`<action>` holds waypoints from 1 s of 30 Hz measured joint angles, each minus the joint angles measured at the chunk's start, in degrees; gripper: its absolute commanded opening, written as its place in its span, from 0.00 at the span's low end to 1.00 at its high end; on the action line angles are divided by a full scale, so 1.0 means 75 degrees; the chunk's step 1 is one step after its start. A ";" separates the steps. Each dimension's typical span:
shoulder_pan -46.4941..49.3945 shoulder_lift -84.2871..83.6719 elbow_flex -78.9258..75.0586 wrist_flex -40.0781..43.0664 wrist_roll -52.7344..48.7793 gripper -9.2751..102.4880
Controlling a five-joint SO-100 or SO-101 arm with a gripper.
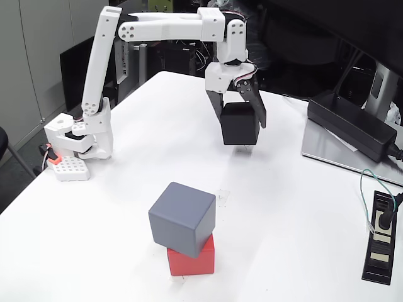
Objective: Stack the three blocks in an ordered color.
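in the fixed view your white arm [107,82] stands at the left of the white table [296,207] and reaches over to the right, with its gripper [242,126] pointing down. your gripper is closed around the black block [239,124], one dark finger on each side of it. the black block hangs in the air above the table, and you can see a small shadow on the table just under it. nearer to the camera, the grey block [182,219] sits on top of the red block [192,257]. the grey block is turned a bit, so its corners do not line up with the red block, and it sticks out to the left. the black block is well apart from those two, farther back and to the right. beside the arm's base at the left sits a small white brick [69,168] full of holes, with an orange tab. at the right side of the table you can see a black box [352,123] on a grey sheet, and a power strip [381,239] with a cable going into it.
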 measured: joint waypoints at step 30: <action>0.5039 0.2918 -0.0867 0.0656 -0.2859 0.07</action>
